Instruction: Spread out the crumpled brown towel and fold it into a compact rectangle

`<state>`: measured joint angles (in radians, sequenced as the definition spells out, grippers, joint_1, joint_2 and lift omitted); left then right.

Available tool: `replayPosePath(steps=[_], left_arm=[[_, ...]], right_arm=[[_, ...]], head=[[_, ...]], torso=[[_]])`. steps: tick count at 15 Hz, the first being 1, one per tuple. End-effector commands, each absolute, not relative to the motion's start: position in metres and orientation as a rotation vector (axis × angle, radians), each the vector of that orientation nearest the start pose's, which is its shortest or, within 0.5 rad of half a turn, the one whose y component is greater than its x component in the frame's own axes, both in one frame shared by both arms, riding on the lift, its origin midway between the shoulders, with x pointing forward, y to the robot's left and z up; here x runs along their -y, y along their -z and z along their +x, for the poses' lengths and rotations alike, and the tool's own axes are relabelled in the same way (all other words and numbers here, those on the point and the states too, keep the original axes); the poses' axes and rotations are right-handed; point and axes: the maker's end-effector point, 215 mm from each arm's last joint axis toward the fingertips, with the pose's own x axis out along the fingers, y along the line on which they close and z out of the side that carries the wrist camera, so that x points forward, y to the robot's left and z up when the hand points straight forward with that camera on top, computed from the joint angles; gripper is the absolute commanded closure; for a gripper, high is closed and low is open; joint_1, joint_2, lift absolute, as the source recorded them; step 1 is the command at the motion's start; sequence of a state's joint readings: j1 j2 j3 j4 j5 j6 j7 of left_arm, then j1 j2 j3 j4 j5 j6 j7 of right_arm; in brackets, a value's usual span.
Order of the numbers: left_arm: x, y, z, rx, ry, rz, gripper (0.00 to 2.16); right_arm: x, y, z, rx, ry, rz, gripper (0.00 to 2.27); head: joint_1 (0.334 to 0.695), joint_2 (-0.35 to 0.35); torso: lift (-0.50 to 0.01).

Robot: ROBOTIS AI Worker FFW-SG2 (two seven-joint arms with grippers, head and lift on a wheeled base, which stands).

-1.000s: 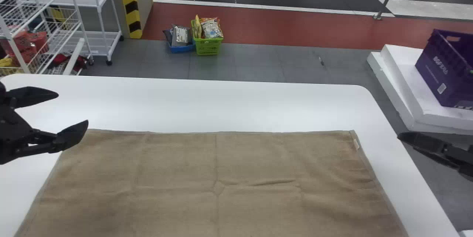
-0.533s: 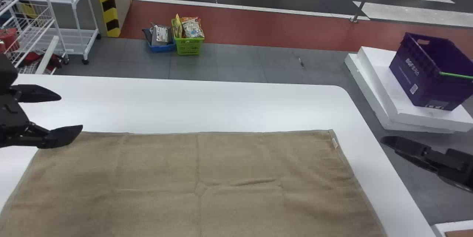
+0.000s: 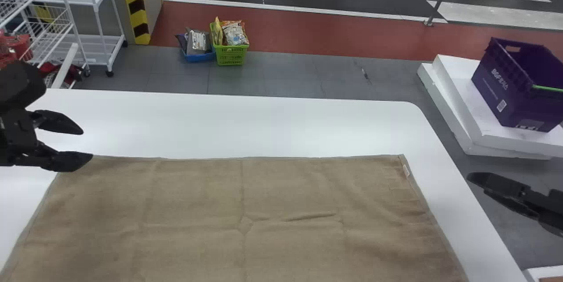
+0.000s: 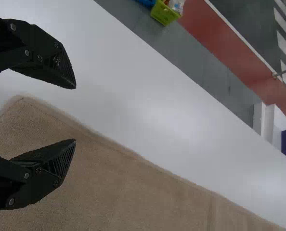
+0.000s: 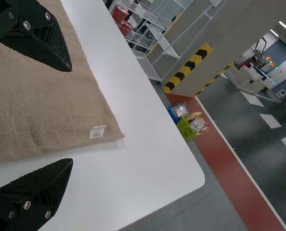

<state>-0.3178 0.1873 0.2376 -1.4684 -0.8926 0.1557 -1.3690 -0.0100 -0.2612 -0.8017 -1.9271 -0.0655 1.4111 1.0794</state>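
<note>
The brown towel (image 3: 246, 211) lies spread out on the white table, with light creases near its middle and a small tag at its far right corner. My left gripper (image 3: 87, 144) is open above the towel's far left corner, one finger over the edge of the cloth. The left wrist view has that gripper (image 4: 75, 114) with the towel's corner (image 4: 25, 108) close by. At the right, my right gripper (image 3: 469, 177) hovers beyond the towel's tagged corner. In the right wrist view, the open gripper (image 5: 71, 117) has the towel (image 5: 46, 91) and its tag beyond the fingers.
The white table (image 3: 264, 128) has a rounded far right corner. Behind it on the floor are a green basket (image 3: 231, 55) and a blue one; a purple crate (image 3: 514, 86) rests on white blocks (image 3: 466, 119) at the right. A white rack (image 3: 94, 22) stands back left.
The head view has swung right, then slightly back, shifting the whole scene. My left gripper has turned and changed its position a little near the towel's corner. The towel lies as before.
</note>
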Motion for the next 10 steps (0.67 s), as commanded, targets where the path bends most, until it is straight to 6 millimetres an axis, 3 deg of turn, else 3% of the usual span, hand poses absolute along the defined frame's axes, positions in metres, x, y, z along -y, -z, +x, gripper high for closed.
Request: replayPosePath(steps=[1, 4, 10], left_arm=[[-0.324, 0.402, 0.568, -0.717, 0.807, 0.805, 0.54], [-0.33, 0.4, 0.579, -0.704, 0.762, 0.808, 0.54], [-0.345, 0.415, 0.572, -0.796, 0.757, 0.84, 0.54]], right_arm=[[0.462, 0.356, 0.413, -0.608, -0.223, 0.637, 0.17], [0.463, 0.358, 0.412, -0.609, -0.222, 0.643, 0.17], [0.47, 0.357, 0.412, -0.596, -0.218, 0.641, 0.17]], head=[[0.695, -0.17], [0.695, -0.157], [0.695, -0.145]], torso=[[-0.127], [-0.127], [-0.127]])
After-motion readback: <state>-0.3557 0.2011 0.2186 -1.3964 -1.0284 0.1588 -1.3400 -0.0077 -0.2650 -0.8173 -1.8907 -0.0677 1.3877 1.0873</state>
